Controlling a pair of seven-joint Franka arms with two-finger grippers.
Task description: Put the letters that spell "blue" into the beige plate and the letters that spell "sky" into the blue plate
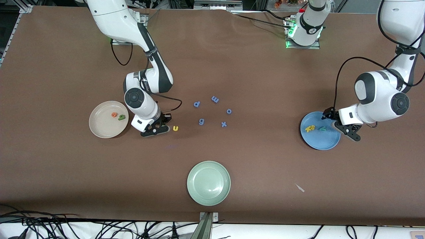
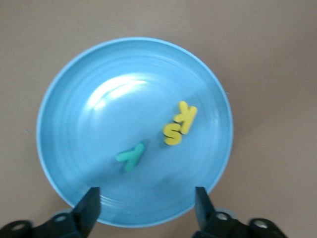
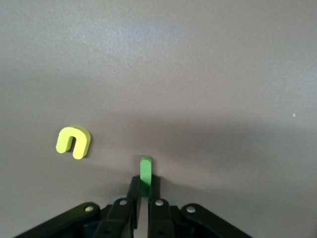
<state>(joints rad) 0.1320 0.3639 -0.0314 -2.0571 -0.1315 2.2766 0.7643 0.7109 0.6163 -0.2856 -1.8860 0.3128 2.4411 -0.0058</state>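
Observation:
My right gripper (image 3: 144, 183) is shut on the dark green l (image 3: 145, 166), low at the table beside the yellow u (image 3: 73, 142). In the front view that gripper (image 1: 165, 126) sits between the beige plate (image 1: 99, 127) and the u (image 1: 175, 128), and the l is hidden. The orange e (image 1: 114, 115) and green b (image 1: 122, 117) lie in the beige plate. My left gripper (image 2: 147, 206) hangs open and empty over the blue plate (image 2: 59, 99). In it lie the teal y (image 2: 131, 156), yellow s (image 2: 172, 134) and yellow k (image 2: 187, 116). In the front view the left gripper (image 1: 338, 125) is over the blue plate (image 1: 318, 142).
Blue-purple letters lie mid-table: d (image 1: 197, 104), m (image 1: 215, 99), o (image 1: 229, 111), g (image 1: 201, 121), x (image 1: 224, 124). A pale green plate (image 1: 208, 183) sits nearer the front camera. A small pale scrap (image 1: 299, 188) lies beside it toward the left arm's end.

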